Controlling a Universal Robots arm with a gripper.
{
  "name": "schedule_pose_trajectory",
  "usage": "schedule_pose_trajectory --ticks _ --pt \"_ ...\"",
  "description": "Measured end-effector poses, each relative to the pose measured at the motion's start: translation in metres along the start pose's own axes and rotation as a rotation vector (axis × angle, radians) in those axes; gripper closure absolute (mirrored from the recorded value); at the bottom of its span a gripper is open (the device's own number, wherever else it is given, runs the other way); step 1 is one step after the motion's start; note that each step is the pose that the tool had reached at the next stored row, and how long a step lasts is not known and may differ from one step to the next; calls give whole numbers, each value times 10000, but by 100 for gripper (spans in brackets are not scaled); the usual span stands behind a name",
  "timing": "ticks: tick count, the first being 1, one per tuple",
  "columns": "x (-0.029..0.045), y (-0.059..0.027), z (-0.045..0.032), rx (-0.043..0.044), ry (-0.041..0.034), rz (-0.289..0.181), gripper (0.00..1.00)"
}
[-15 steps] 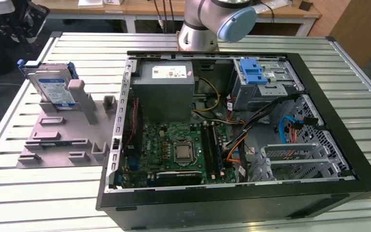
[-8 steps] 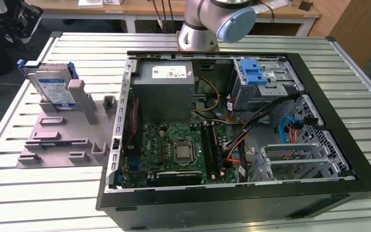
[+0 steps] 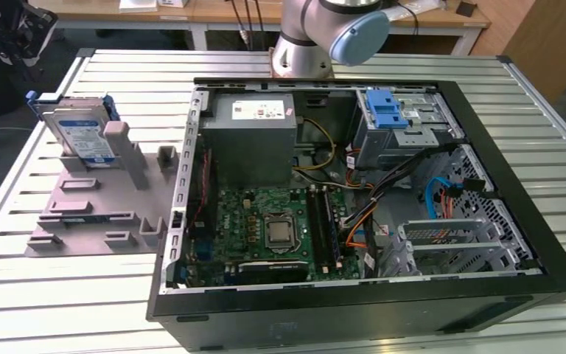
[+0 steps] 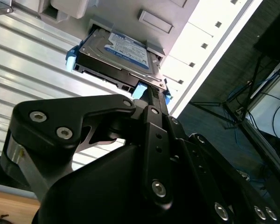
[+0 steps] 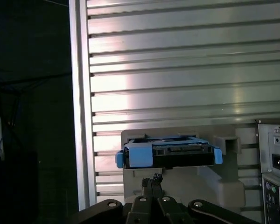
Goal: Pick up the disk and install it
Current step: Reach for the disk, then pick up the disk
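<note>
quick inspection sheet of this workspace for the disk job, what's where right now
surface: ribbed metal table
job's things: disk stands on edge in the grey holder, at the exterior view's left of the open computer case; drive cage with a blue latch sits inside the case
clutter: nothing seen
grippers: hand shut, pointed at the disk, apart from it, holding nothing
cables: orange, blue, black and yellow cables loose inside the case
surroundings: wooden desks behind the table
</note>
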State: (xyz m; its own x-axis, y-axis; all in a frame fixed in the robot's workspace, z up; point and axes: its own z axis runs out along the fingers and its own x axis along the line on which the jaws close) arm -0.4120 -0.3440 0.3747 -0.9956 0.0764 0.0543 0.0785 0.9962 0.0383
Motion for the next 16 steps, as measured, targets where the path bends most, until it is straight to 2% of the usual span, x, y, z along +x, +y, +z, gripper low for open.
schedule_pose_trajectory --ticks 6,16 --pt "43 1 8 3 8 -62 89" --pt "53 9 11 62 52 -1125 89"
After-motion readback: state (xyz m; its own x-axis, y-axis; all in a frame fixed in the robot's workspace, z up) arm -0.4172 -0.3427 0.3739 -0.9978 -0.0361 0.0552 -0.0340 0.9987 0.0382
